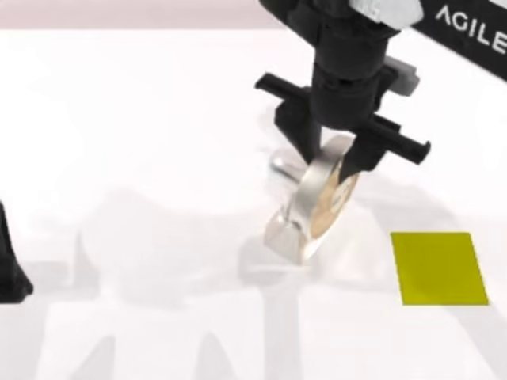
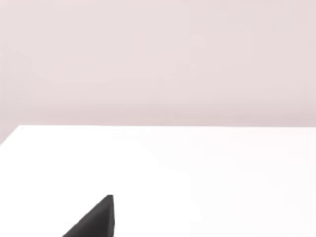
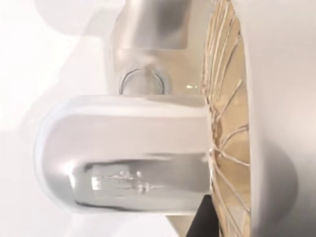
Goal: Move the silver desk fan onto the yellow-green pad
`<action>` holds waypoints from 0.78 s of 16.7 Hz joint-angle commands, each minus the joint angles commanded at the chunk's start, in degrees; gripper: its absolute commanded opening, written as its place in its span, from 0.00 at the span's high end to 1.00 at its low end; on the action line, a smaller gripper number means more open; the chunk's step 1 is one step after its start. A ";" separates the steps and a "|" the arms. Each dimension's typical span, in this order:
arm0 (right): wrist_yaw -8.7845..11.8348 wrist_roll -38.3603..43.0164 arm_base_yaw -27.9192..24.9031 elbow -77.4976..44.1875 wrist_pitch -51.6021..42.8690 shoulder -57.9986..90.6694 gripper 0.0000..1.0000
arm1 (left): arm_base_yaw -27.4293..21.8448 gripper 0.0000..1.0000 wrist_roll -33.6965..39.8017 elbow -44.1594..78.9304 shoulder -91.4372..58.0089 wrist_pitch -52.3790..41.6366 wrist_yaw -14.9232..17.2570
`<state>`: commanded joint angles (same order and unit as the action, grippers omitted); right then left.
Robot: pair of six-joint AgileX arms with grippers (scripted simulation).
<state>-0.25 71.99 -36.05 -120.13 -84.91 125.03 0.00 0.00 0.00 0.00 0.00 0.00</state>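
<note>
My right gripper reaches down from the upper right of the top view, and its two black fingers stand on either side of the ring of the silver desk fan, clenched on it, one finger on the rear side by the knob and the other on the pale gold face. The fan sits near the middle of the white table, its ring seen almost edge-on and leaning, its small base toward the table's near edge; whether the base touches the table I cannot tell. In my right wrist view the fan's rounded rear knob fills most of the frame, with the gold wire grille beside it. The yellow-green pad lies flat to the right of the fan, apart from it, with nothing on it. White letters on my right arm read "AGILE" before the frame cuts them off. My left arm is parked at the left edge of the table, showing only a dark piece, and my left wrist view gives only bare table and a dark corner, so I cannot tell how that claw stands.
</note>
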 joint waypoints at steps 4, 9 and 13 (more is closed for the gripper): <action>0.03 -0.36 -0.41 -7.99 -6.78 1.26 1.00 | 0.00 0.00 0.00 0.00 0.00 0.00 0.00; 0.05 -0.18 -0.12 -8.36 -7.20 1.02 1.00 | 0.00 0.00 0.00 0.00 0.00 0.00 0.00; 0.02 5.79 1.99 -2.17 -5.13 -3.62 1.00 | 0.00 0.00 0.00 0.00 0.00 0.00 0.00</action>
<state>-0.22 77.78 -34.05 -122.30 -90.05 121.41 0.00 0.00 0.00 0.00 0.00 0.00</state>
